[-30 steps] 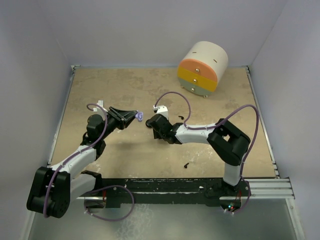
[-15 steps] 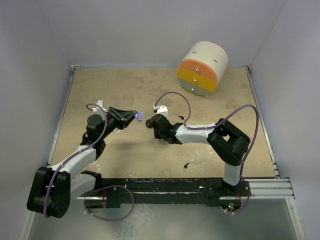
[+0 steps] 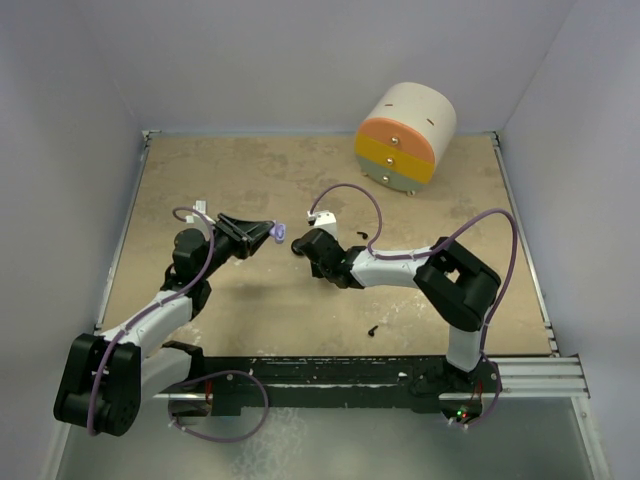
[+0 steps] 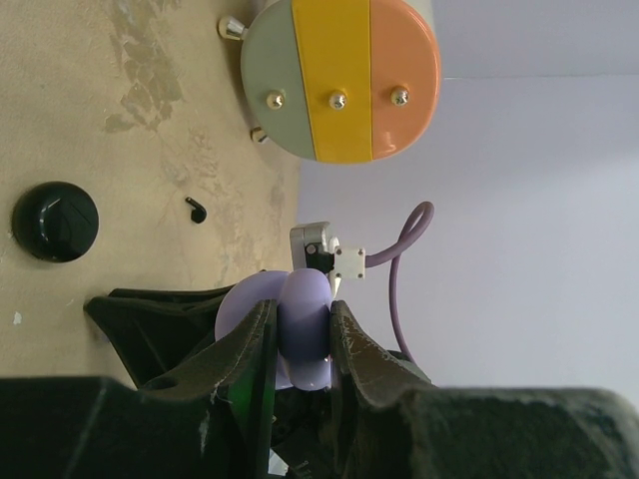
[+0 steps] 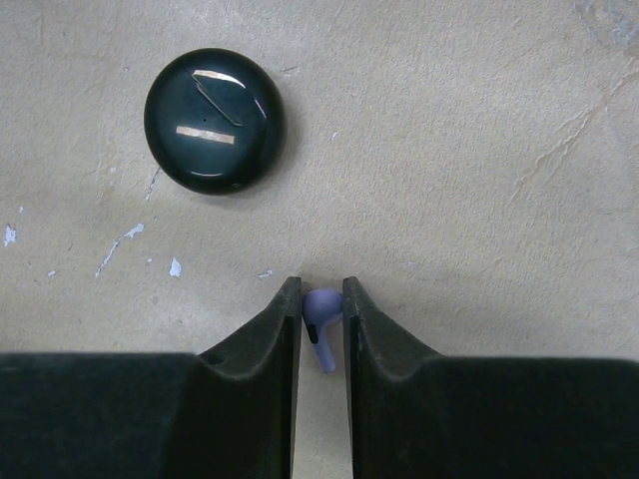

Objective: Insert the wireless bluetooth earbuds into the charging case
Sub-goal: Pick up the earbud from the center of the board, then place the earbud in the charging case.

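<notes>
Your right claw (image 5: 321, 299) pinches the lilac earbud (image 5: 320, 317) on the tabletop (image 5: 479, 150) near the black case (image 5: 214, 120), while your left claw (image 4: 303, 314) grips the lilac case (image 4: 303, 339).

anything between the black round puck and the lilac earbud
No, just bare tabletop between the black round puck and the lilac earbud, seen in the right wrist view.

- Desk (image 5: 479, 150): tan board, matt, rough, mottled with pale scuffs.
- Black charging case (image 5: 214, 120): glossy, smooth plastic with mirror-like reflections.
- Lilac earbud (image 5: 319, 311): smooth plastic, soft sheen.
- Lilac charging case (image 4: 305, 349): smooth satin plastic.
- Right pincer (image 5: 321, 294) and left pincer (image 4: 303, 307): matt black plastic, finely grained.
- Drawer cabinet (image 4: 339, 50): matt painted fronts, polished metal knobs (image 4: 338, 100).
</notes>
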{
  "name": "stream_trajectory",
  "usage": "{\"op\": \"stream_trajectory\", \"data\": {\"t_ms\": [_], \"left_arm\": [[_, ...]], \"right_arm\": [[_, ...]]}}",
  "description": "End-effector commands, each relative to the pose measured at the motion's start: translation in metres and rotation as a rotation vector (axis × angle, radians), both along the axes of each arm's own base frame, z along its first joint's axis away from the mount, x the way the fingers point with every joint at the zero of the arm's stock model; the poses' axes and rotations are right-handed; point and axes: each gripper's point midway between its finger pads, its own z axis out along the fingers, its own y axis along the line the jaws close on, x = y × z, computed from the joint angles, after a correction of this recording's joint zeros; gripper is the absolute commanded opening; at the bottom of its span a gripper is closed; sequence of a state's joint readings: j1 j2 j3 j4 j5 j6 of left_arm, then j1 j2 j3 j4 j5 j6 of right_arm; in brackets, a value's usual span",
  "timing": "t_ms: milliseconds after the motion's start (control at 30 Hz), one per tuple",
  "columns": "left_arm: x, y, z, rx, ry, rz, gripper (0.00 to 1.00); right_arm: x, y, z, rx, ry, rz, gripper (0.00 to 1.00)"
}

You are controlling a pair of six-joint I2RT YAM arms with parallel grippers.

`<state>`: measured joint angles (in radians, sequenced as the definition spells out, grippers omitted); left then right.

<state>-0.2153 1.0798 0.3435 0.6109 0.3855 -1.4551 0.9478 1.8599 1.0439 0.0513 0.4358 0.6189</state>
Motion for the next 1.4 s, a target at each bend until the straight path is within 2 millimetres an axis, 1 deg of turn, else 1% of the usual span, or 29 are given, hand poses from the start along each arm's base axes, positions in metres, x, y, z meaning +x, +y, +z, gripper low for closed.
{"op": "stream_trajectory", "data": {"t_ms": [0,33,100,133,167,267,333,433,467,533,633,733,833,900,1033,1200,1300,1367], "left_arm": [[0.001,0.002,0.013,-0.007,-0.061,0.000,0.00],[0.001,0.002,0.013,-0.006,-0.061,0.001,0.00],[0.001,0.002,0.013,-0.005,-0.061,0.000,0.00],[0.001,0.002,0.013,-0.004,-0.059,0.000,0.00],[0.000,0.002,0.013,-0.004,-0.061,0.000,0.00],[0.000,0.001,0.014,-0.005,-0.064,-0.007,0.00],[-0.001,0.001,0.015,-0.006,-0.065,-0.008,0.00],[-0.001,0.000,0.017,-0.007,-0.068,-0.019,0.00],[-0.001,-0.001,0.018,-0.007,-0.069,-0.023,0.00],[-0.001,-0.002,0.020,-0.013,-0.068,-0.031,0.00],[-0.001,-0.006,0.023,-0.039,-0.066,-0.053,0.00],[0.000,-0.008,0.028,-0.082,-0.072,-0.065,0.00],[0.004,-0.011,0.036,-0.127,-0.080,-0.072,0.00],[0.007,-0.013,0.046,-0.159,-0.098,-0.077,0.00],[0.013,-0.023,0.059,-0.204,-0.108,-0.092,0.00],[0.015,-0.046,0.071,-0.270,-0.099,-0.130,0.00],[0.013,-0.056,0.071,-0.314,-0.083,-0.145,0.00],[0.013,-0.061,0.074,-0.341,-0.081,-0.151,0.00]], "right_arm": [[-0.029,-0.025,-0.042,-0.115,0.133,0.010,0.18],[-0.029,-0.025,-0.041,-0.116,0.131,0.009,0.16],[-0.026,-0.025,-0.036,-0.114,0.118,0.006,0.06],[-0.023,-0.023,-0.031,-0.109,0.105,0.006,0.02],[-0.021,-0.021,-0.024,-0.099,0.089,0.006,0.00],[-0.009,-0.015,0.001,-0.064,0.031,0.002,0.00],[0.000,-0.012,0.021,-0.031,-0.018,-0.002,0.00],[0.013,-0.009,0.056,0.033,-0.100,-0.013,0.00],[0.019,-0.009,0.074,0.072,-0.142,-0.021,0.00],[0.028,-0.010,0.102,0.135,-0.205,-0.023,0.00],[0.039,-0.018,0.149,0.226,-0.315,-0.025,0.00],[0.050,-0.030,0.191,0.288,-0.416,-0.027,0.00],[0.057,-0.035,0.223,0.314,-0.501,-0.022,0.00],[0.060,-0.034,0.242,0.331,-0.552,-0.010,0.00],[0.061,-0.030,0.271,0.391,-0.637,0.016,0.00],[0.055,-0.027,0.299,0.482,-0.725,0.050,0.00],[0.050,-0.025,0.309,0.516,-0.766,0.086,0.00],[0.048,-0.023,0.312,0.524,-0.778,0.104,0.00]]}}
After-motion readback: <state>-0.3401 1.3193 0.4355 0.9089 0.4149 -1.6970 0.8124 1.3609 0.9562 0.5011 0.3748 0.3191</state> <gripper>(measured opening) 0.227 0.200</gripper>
